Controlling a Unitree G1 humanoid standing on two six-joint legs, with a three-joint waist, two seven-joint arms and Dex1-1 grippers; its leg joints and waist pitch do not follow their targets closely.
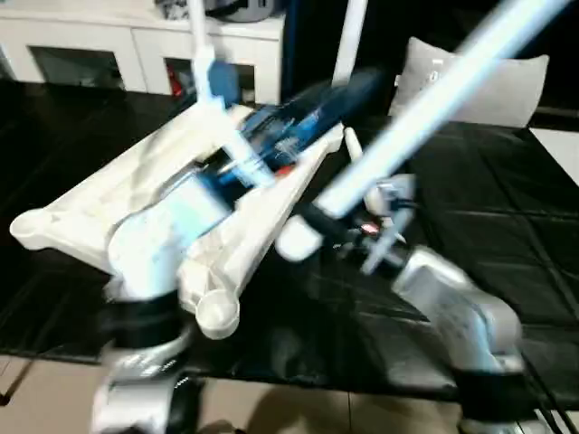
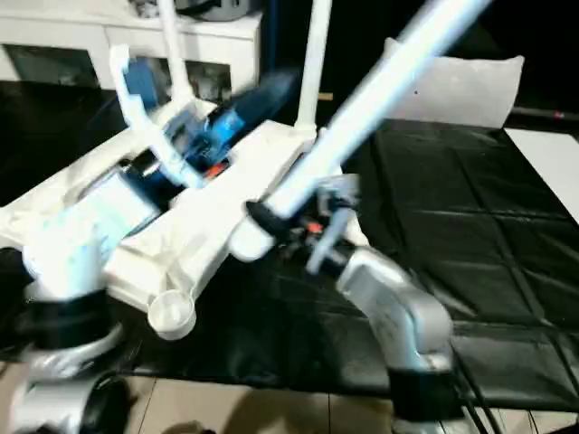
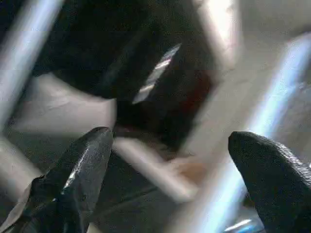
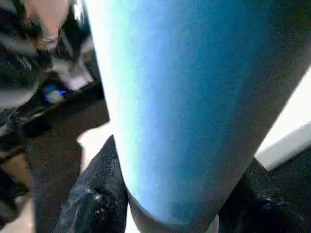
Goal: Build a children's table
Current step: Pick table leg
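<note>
The children's table top (image 1: pixel 81 212) lies upside down on the black mat, its ribbed underside up and a round corner socket (image 1: pixel 217 315) nearest me. Two white legs (image 1: pixel 197 36) (image 1: pixel 350 36) stand upright at its far corners. My right gripper (image 1: pixel 312 217) is shut on the thick end of a third leg (image 1: pixel 434 99), which slants up and to the right; in the right wrist view that leg (image 4: pixel 184 97) sits between the black fingers (image 4: pixel 97 194). My left arm reaches over the top, with its gripper (image 3: pixel 170 160) open and nothing between the fingers (image 3: pixel 82 170).
A white cabinet (image 1: pixel 136 45) stands at the back left. A grey-white pillow (image 1: pixel 507 90) rests at the back right. The black mat (image 1: pixel 507 235) stretches to the right, and pale tiled floor (image 1: pixel 54 398) shows along the near edge.
</note>
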